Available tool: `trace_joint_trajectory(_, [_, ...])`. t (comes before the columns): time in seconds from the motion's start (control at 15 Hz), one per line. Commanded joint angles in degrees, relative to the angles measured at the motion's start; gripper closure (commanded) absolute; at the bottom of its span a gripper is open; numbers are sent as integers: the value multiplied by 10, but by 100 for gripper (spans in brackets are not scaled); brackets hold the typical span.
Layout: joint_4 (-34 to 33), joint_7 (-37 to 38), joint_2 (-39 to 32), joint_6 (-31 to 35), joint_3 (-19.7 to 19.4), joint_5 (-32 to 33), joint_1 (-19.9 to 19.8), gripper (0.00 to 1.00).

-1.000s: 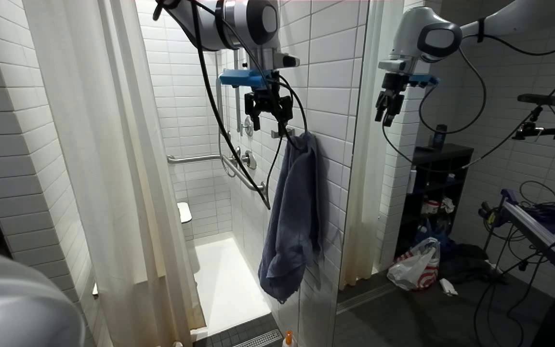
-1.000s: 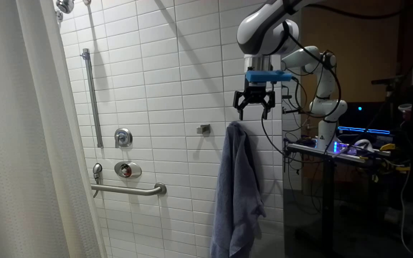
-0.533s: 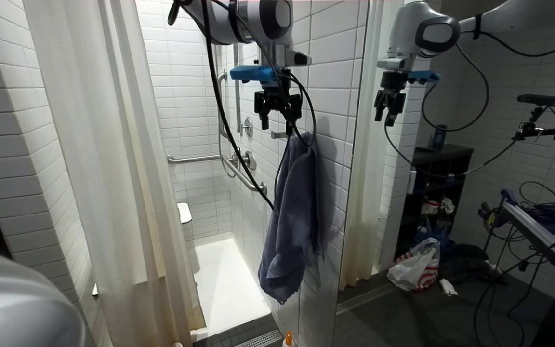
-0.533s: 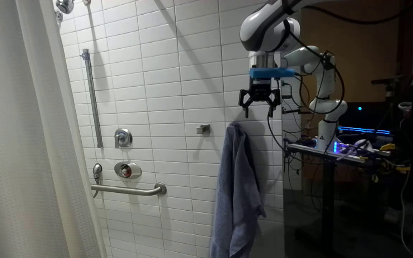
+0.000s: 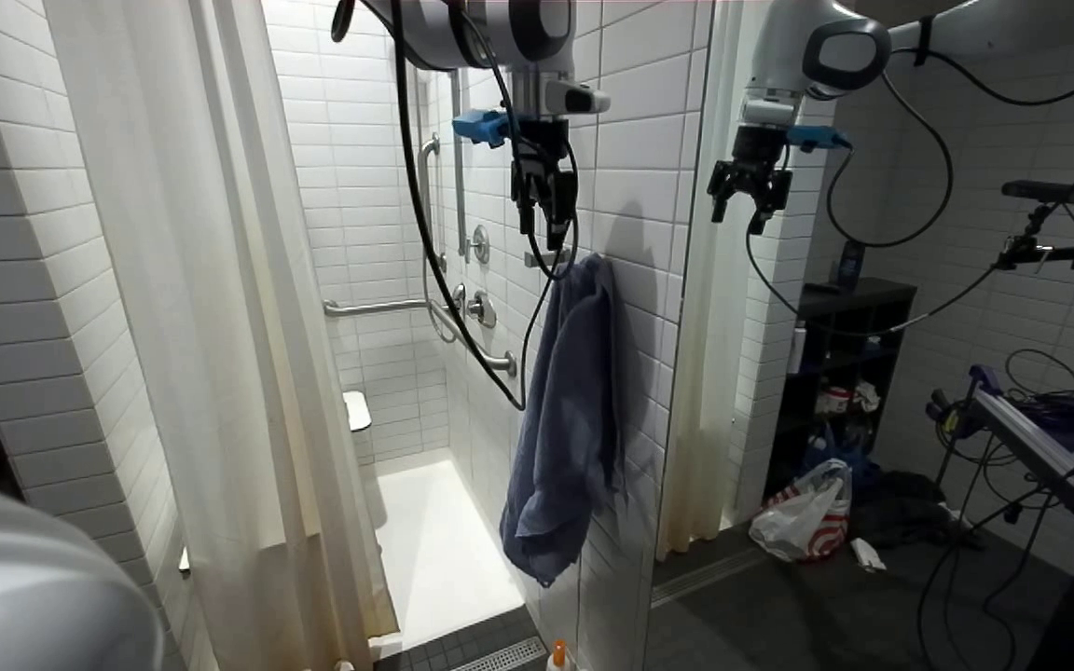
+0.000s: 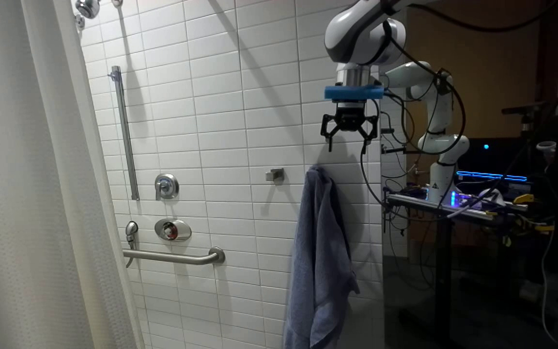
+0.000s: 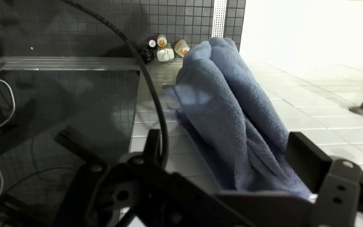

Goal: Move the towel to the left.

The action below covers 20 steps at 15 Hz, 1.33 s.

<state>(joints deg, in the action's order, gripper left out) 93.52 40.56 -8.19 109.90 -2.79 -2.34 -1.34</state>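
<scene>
The blue-grey towel (image 5: 560, 429) hangs in folds on the white tiled wall, seen also in an exterior view (image 6: 320, 266) and the wrist view (image 7: 219, 104). What it hangs from is covered by its top. My gripper (image 6: 347, 149) points down, open and empty, above and slightly right of the towel's top in that view. In an exterior view the gripper (image 5: 542, 238) is just above the towel top, with a black cable in front. In the wrist view the fingers (image 7: 307, 157) stand wide apart, with the towel below between them.
A square metal wall hook (image 6: 274, 175) sits left of the towel. A grab bar (image 6: 175, 257) and shower knobs (image 6: 166, 186) are further left. The shower curtain (image 5: 220, 326) hangs at left. A mirror (image 5: 779, 373) adjoins the wall. Bottles (image 7: 165, 53) stand on the floor.
My gripper has moved slightly upward in both exterior views, and its wrist has turned about the vertical. It stays open. The towel has not moved.
</scene>
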Motion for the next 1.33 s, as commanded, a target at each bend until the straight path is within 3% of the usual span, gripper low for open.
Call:
trace_joint_trajectory(0.0, [-12,82,-12,18,-8,23,7,0])
trace_joint_trajectory(0.33, [-9,185,-30,76,-16,123,16,0])
trace_joint_trajectory(0.8, [-3,169,-43,115,-12,209,31,0])
trace_joint_trajectory(1.27, [-20,7,-52,96,2,81,17,0])
